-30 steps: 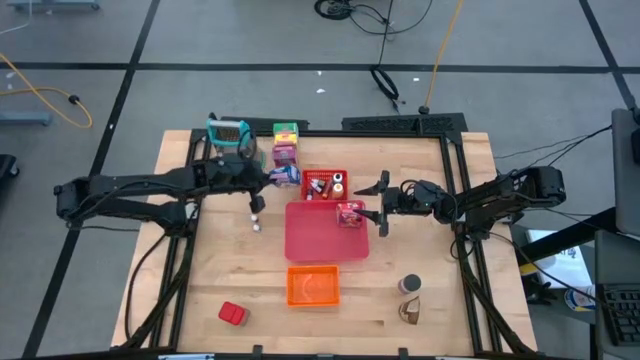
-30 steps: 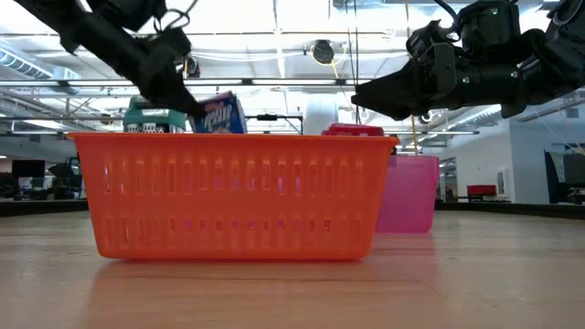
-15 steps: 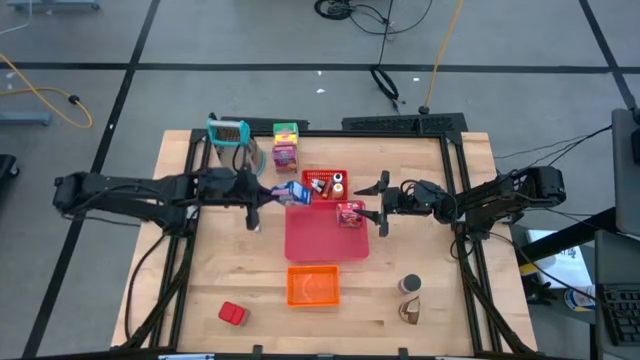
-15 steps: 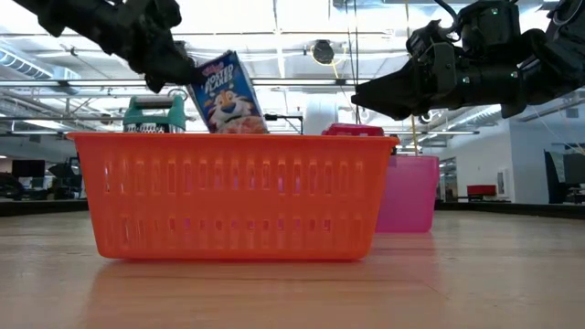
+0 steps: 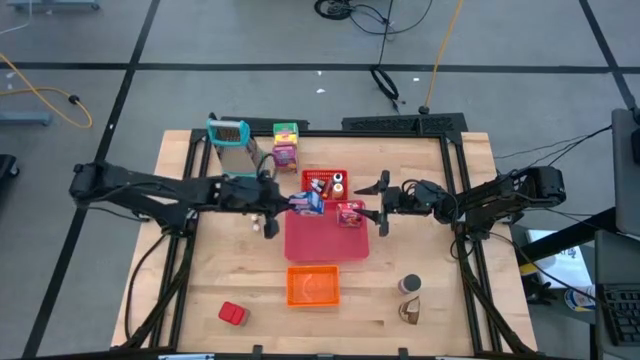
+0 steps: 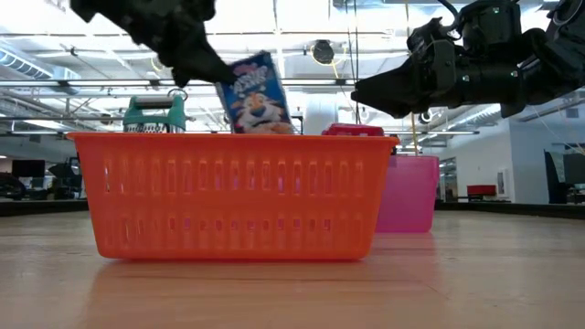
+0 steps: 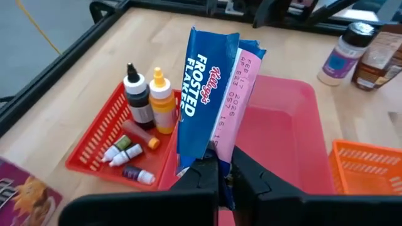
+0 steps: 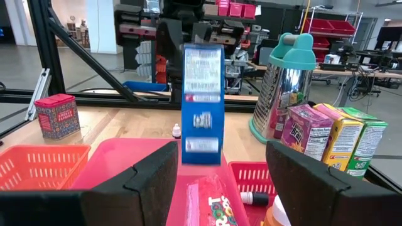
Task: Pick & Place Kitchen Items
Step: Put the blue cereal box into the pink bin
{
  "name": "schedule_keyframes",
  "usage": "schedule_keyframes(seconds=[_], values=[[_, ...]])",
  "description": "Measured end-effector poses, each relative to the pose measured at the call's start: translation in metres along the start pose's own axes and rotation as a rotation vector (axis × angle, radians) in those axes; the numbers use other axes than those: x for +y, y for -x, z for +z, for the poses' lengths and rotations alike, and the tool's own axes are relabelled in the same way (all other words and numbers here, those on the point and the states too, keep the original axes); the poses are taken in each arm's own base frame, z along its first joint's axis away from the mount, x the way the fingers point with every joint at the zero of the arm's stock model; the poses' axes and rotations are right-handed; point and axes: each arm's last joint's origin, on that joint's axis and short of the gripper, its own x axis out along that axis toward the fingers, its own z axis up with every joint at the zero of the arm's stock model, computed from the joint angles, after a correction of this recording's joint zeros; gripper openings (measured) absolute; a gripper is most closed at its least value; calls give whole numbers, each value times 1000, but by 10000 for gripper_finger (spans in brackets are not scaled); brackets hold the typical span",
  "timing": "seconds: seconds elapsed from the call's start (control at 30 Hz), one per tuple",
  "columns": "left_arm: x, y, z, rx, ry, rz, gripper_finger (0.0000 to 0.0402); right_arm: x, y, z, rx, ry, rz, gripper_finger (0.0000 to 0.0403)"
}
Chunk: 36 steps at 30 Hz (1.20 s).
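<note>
Reaching well above and across the counter [image 5: 420, 260], our left claw [image 5: 285, 204] clamps the blue cereal box [image 5: 308, 203] above the pink tray's [image 5: 325, 240] eleven-o'clock corner; our right claw [image 5: 380, 204] hangs spread at three o'clock.

One camera looks straight down on my table, one skims level; my wrist cameras both see the blue cardboard cereal box [image 7: 210, 113].
</note>
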Motion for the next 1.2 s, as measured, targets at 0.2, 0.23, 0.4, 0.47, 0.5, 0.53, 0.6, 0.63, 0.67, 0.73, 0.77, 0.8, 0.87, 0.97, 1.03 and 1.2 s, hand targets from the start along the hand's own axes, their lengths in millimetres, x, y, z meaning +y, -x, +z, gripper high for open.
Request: schedule_keyframes(seconds=[0.2,0.23,0.4,0.47,0.5,0.53,0.6,0.63,0.67,0.73,0.77,0.8,0.87,0.97,1.03,1.2], values=[[-7,-28,9,62,-7,-14,5,0,0,0,0,0,0,233],[-7,-32,10,72,-8,-12,4,0,0,0,0,0,0,233],[-8,-50,10,118,-1,1,18,0,0,0,-2,1,0,233],[-7,-56,10,129,6,8,17,0,0,0,-2,1,0,233],[-7,-58,9,130,11,10,14,0,0,0,-3,1,0,233],[-6,-59,8,138,16,15,10,0,0,1,-6,2,0,233],[-4,-64,7,129,28,19,4,0,0,1,-7,3,-1,233],[-4,-66,7,125,31,20,4,0,0,1,-9,4,0,233],[-3,-67,6,134,30,23,6,0,0,1,-15,5,-1,233],[-3,-70,4,138,31,25,14,0,0,2,-20,5,-1,233],[-3,-73,5,132,32,24,17,0,0,2,-19,5,-1,233],[-3,-74,3,141,31,25,18,0,0,2,-21,6,-1,233],[-3,-76,-1,167,28,27,16,0,0,2,-25,6,-2,233],[-4,-81,-2,160,26,27,7,0,0,3,-34,7,-2,233],[-4,-85,-5,159,18,27,4,0,0,4,-38,5,-2,233],[-5,-87,-1,124,0,21,22,0,0,3,-28,4,-1,233]])
